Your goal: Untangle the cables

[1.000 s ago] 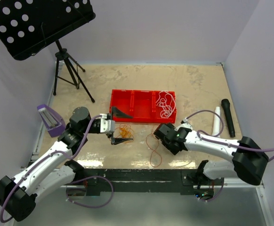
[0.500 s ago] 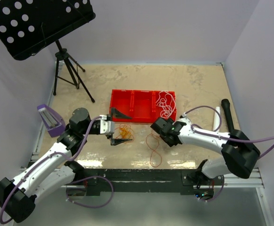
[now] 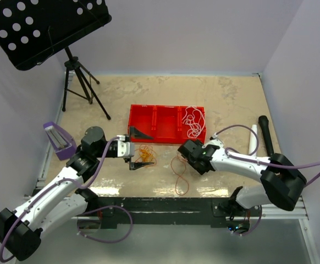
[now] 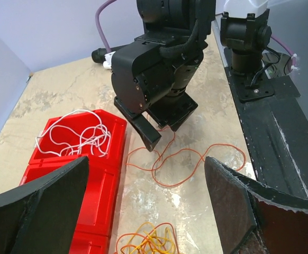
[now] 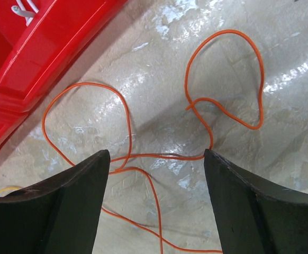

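- Two pincers, both spread wide and holding nothing: the right gripper (image 5: pixel 155 154) hangs low over the red cable (image 5: pixel 126 114), which lies in loose loops on the table just beside the red tray (image 3: pixel 141 110)
- Best bet: drop onto one single strand, away from the crossings, pinch it, then drag it clear
- The left gripper (image 4: pixel 147 164) hovers over the orange cable (image 4: pixel 146 241); the white cable (image 3: pixel 192 122) lies in the tray's compartment nearest the right arm

The left arm (image 3: pixel 45 197) and right arm (image 3: pixel 240 161) have white link shells and black joint housings. A thick purple cable (image 4: pixel 97 18) runs along each. The fingers (image 4: pixel 43 206) are matte black wedges. A white block (image 3: pixel 128 147), possibly a camera housing, caps the left wrist.
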Motion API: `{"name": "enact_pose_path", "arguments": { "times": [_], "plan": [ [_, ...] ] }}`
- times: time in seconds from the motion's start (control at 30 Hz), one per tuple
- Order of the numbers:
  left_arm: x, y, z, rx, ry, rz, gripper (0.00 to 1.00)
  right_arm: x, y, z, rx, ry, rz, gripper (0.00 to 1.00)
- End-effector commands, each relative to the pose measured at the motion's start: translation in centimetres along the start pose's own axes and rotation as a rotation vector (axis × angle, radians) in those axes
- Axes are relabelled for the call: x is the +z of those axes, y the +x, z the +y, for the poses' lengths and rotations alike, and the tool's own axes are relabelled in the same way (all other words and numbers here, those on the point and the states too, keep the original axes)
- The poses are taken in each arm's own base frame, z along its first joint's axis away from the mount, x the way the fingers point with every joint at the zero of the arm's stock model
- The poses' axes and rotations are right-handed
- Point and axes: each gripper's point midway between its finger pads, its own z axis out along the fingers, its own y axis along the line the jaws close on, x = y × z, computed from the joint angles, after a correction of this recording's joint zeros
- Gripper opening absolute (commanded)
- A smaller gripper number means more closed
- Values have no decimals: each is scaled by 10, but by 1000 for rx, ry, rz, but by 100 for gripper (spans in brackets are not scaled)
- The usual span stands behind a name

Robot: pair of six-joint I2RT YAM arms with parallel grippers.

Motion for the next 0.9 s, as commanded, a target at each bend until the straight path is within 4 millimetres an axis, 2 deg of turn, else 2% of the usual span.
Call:
{"name": "enact_pose_path", "arguments": {
  "times": [0.0, 0.1, 0.2, 0.3, 0.37, 0.57, 0.67, 0.7, 0.77, 0.87],
  "plan": [
    [-2, -5, 1, 37, -7, -14, 95, 4, 5, 13, -21, -27, 14, 77],
    [-3, -6, 1, 40, -10, -12, 95, 11, 17, 16, -66, -14, 51, 79],
    [-3, -3, 0, 36, -10, -9, 95, 16, 22, 18, -99, 5, 60, 82],
    [-4, -3, 0, 39, -17, -9, 94, 17, 23, 23, -111, 2, 59, 81],
    [-5, -3, 0, 42, -19, -9, 94, 18, 22, 29, -116, -8, 51, 72],
    [-6, 1, -1, 48, -22, 7, 94, 22, 25, 29, -136, 0, 50, 42],
    [-7, 2, -1, 47, -25, 11, 94, 24, 25, 28, -143, 3, 48, 16],
    [-7, 1, -1, 48, -24, 11, 94, 24, 25, 28, -144, 2, 47, 10],
    [-7, 1, -1, 50, -25, 11, 94, 22, 23, 31, -145, -4, 40, 1],
    [-7, 1, -1, 51, -26, 11, 94, 20, 19, 35, -158, -19, 31, 0]
  ]
}}
